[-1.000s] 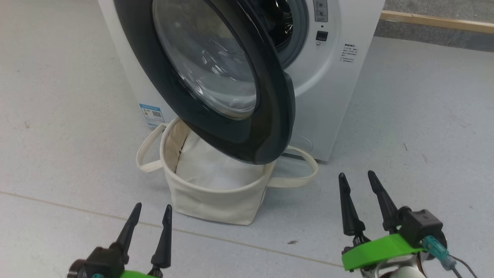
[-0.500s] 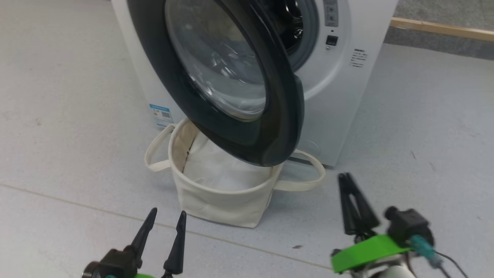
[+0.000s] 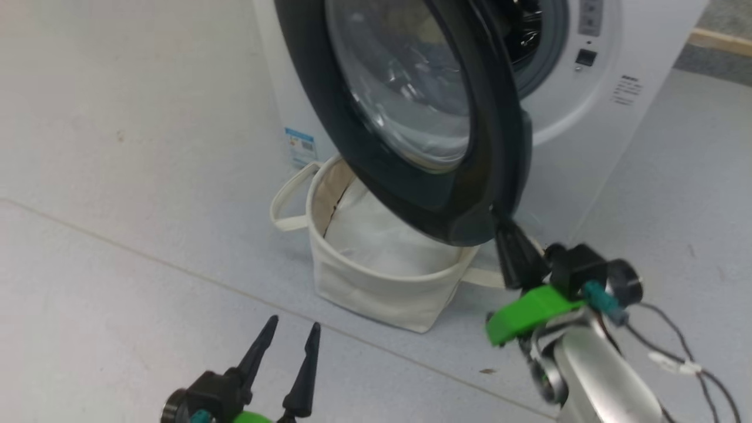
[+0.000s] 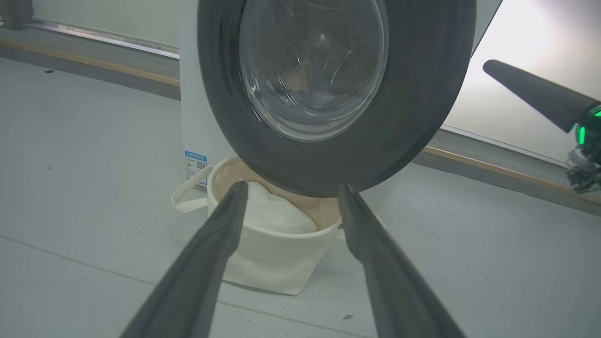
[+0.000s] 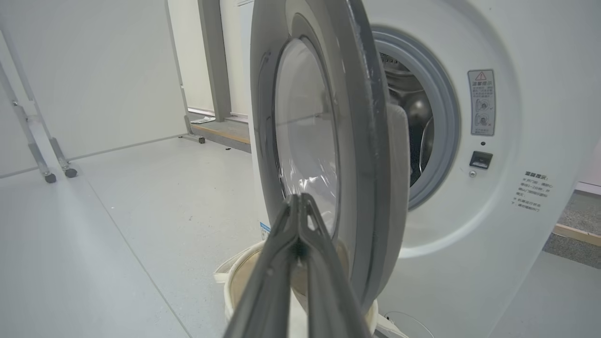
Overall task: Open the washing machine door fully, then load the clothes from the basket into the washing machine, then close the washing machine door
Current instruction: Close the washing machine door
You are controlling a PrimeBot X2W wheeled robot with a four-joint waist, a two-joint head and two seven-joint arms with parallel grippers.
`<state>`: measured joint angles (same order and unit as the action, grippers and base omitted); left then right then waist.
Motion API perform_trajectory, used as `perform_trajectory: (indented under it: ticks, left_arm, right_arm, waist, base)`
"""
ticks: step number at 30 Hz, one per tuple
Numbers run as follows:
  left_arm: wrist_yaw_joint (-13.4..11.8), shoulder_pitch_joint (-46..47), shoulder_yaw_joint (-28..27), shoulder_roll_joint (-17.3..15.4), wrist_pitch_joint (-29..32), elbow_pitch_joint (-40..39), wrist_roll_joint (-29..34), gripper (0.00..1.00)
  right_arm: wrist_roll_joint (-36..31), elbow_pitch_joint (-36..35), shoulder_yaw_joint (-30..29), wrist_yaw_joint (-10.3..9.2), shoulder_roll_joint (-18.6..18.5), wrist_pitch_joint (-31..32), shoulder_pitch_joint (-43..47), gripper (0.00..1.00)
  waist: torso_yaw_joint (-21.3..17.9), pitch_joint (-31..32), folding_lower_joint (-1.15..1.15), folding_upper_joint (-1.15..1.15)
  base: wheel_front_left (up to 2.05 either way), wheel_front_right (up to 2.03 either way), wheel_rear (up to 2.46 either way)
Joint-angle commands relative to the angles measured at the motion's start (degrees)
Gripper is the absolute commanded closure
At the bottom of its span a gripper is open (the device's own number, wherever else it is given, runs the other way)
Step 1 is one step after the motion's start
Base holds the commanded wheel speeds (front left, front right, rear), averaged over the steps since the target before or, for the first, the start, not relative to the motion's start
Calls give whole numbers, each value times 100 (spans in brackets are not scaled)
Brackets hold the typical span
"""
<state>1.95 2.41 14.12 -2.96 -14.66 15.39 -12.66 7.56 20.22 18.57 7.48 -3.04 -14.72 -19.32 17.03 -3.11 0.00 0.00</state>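
Observation:
The washing machine [image 3: 593,147] stands white at the top, its drum [image 5: 413,122] showing behind the half-open washing machine door [image 3: 411,176]. The glossy black door hangs over the cream basket [image 3: 376,288], which holds a plain white bundle [image 3: 382,235]. Through the glass, beige and light-blue patches [image 4: 312,91] show faintly; I cannot tell if they are the clothes. My right gripper [image 3: 504,230] is shut on nothing, its tips at the door's lower right rim, pointing along the door's edge [image 5: 299,199]. My left gripper [image 3: 292,329] stands open, low in front of the basket [image 4: 277,253].
A blue label sticker [image 3: 299,147] sits low on the machine. A wooden floor strip [image 3: 719,41] runs behind at the right. A white frame on castors [image 5: 47,173] stands far left. Cables [image 3: 693,364] trail from my right wrist. Open grey floor lies left of the basket.
The head camera has swung, shifting the whole scene right. My right gripper went from open to shut and moved to the door's lower rim. The left gripper stays open.

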Motion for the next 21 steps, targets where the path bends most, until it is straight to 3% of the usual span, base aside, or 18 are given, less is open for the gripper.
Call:
perform_trajectory:
  ticks: [1,21]
  left_arm:
    - [-42,281,-104,8,-34,-115,-40,0]
    - [-218,650,372,8,-34,-73,-280,0]
  right_arm:
    - [-77,-34,-4,1,16,-28,-360,100]
    - [-598,1178,-1963,1,16,-28,-1604,100]
  waist:
    - [168,-174,0,0]
    - [531,-766,0,0]
  base:
    - [0,0,0]
    - [0,0,0]
